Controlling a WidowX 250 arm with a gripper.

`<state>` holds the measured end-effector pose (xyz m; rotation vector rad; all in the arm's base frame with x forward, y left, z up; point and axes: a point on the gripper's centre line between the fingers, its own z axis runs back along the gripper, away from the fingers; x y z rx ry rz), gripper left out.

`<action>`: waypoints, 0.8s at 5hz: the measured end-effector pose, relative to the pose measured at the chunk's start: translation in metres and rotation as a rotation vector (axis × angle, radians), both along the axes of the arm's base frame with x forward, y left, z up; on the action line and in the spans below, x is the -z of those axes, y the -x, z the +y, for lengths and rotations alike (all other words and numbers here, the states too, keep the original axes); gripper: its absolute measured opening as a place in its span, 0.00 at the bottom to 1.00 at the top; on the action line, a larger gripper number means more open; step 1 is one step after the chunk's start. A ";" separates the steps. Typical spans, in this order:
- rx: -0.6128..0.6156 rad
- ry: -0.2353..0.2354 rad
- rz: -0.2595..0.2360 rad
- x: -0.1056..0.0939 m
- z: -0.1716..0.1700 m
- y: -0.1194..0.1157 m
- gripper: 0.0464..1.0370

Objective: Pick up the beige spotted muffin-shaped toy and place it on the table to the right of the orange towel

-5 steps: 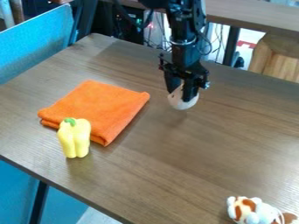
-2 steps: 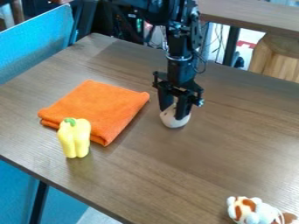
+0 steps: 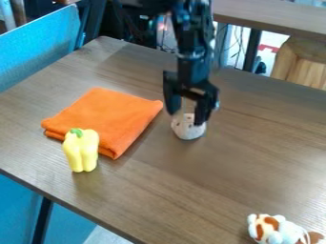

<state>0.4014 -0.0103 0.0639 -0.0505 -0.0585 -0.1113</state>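
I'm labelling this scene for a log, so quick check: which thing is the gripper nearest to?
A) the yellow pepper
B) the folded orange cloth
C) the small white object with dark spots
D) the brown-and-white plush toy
C: the gripper is down at the small white object, to one side of the folded orange cloth.

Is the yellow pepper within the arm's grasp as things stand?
Probably yes, once the tool clears the white object: only the low orange cloth lies between, and the yellow pepper stands uncovered.
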 end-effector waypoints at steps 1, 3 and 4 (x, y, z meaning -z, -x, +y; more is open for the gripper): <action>-0.011 -0.035 -0.074 -0.020 0.005 0.014 0.97; -0.029 -0.022 -0.081 -0.048 0.015 0.078 0.96; -0.093 -0.077 -0.036 -0.050 0.043 0.116 0.96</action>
